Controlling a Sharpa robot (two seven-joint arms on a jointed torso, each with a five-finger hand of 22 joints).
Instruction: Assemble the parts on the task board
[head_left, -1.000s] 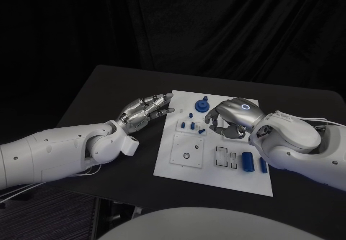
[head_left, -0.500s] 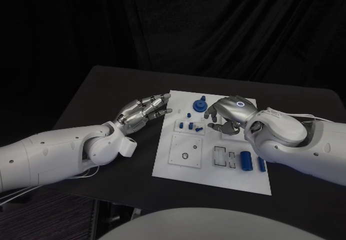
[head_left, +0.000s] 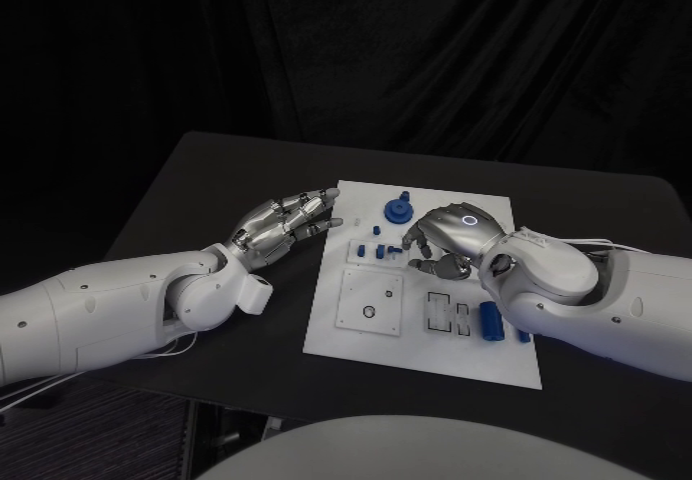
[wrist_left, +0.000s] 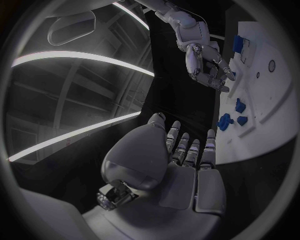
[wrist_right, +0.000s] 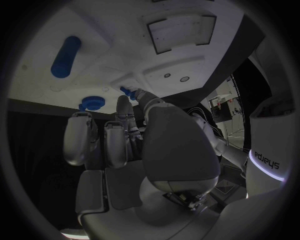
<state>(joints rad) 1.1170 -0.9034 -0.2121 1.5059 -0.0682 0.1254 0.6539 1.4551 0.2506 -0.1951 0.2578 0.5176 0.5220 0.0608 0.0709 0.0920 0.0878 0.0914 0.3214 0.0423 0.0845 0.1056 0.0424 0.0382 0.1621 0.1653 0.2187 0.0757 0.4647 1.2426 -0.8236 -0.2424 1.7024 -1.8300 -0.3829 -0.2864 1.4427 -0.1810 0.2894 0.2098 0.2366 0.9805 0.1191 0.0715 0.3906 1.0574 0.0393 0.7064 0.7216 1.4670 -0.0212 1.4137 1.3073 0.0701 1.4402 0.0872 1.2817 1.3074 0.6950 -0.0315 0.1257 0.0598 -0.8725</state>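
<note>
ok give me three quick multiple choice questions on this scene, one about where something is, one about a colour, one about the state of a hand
1. Where is the left hand?
A. over the black table beside the task board's left edge
B. over the middle of the task board
C. at the board's near right corner

2. What colour are the small parts on the task board?
A. red
B. blue
C. yellow

3. What is the right hand doing?
A. lying flat on the table away from the board
B. lifting the whole board
C. reaching down over the board by the small parts

Answers:
1. A, the head view shows it off the white plate, over the dark table.
2. B, the pieces are blue in the head view and both wrist views.
3. C, its fingers curl down over the board near the small parts.
</note>
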